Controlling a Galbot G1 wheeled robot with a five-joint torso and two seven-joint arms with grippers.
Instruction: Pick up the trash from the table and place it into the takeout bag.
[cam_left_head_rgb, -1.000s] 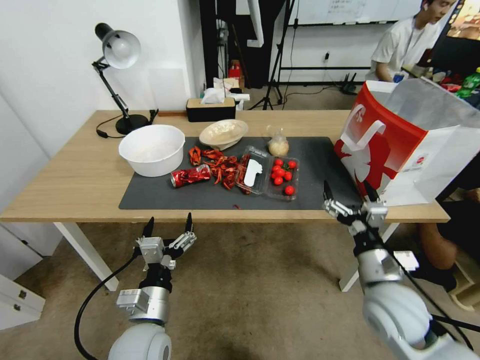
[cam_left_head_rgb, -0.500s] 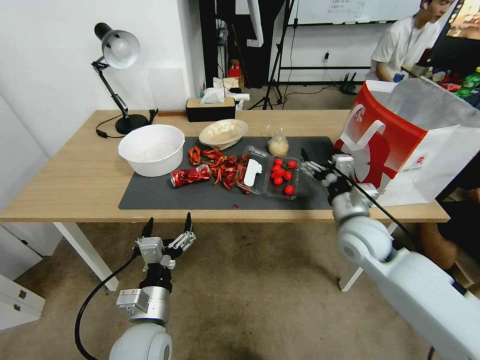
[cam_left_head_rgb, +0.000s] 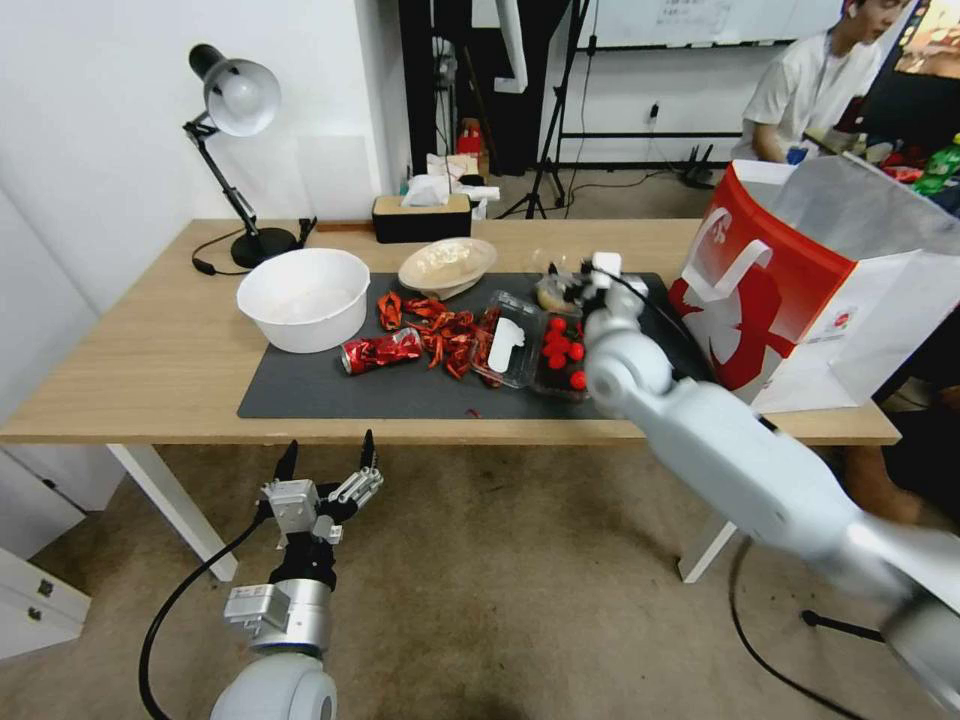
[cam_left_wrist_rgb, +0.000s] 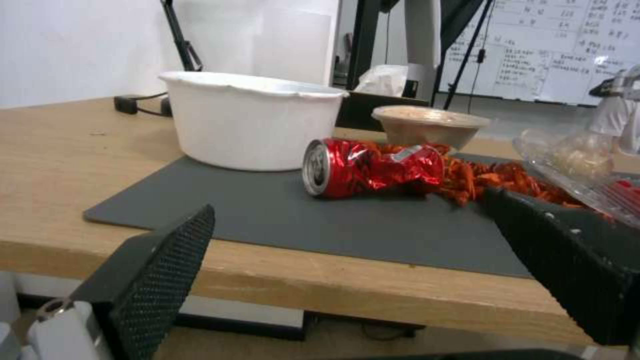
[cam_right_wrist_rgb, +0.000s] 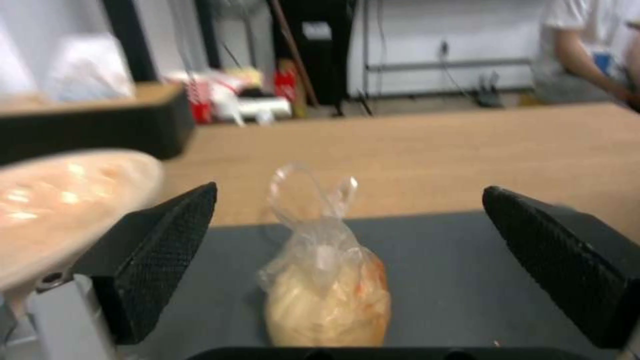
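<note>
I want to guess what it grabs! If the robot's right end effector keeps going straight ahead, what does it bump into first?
Most likely the knotted clear bag on the grey mat. It sits right between the open fingers of the right end effector, though depth is hard to judge.

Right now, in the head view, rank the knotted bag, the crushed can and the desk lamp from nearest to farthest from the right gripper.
1. Knotted clear bag: on the mat, right at the open right gripper.
2. Crushed red can: on the mat, toward the robot's left.
3. Desk lamp: far left corner of the table.
</note>
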